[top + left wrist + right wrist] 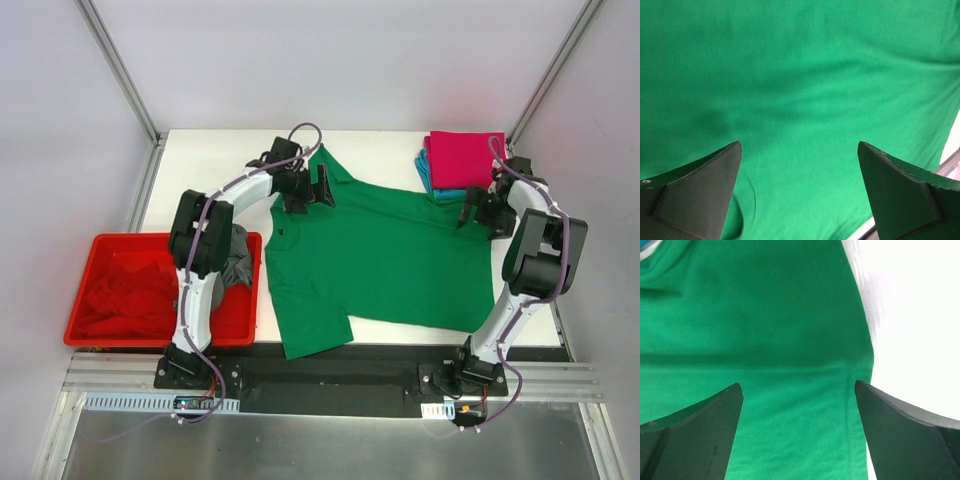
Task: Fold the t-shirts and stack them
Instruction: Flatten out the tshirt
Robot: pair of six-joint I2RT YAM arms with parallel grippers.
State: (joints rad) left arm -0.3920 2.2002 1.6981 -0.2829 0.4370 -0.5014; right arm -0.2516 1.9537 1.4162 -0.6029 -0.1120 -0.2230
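A bright green t-shirt (385, 260) lies spread flat across the white table; it fills the left wrist view (800, 90) and most of the right wrist view (755, 340). My left gripper (322, 187) is open and empty above the shirt's far left part, near the sleeve. My right gripper (473, 212) is open and empty over the shirt's far right hem (860, 405). A folded magenta-pink t-shirt (464, 158) lies on a folded teal t-shirt (440, 187) at the far right. A red t-shirt (135, 290) and a dark grey t-shirt (236, 262) lie in the tray.
A rigid red plastic tray (100, 336) stands at the left, on the table's front left corner. Bare white table (210, 170) shows at the far left and along the right edge (920, 320). Metal frame posts (118, 65) rise at the back corners.
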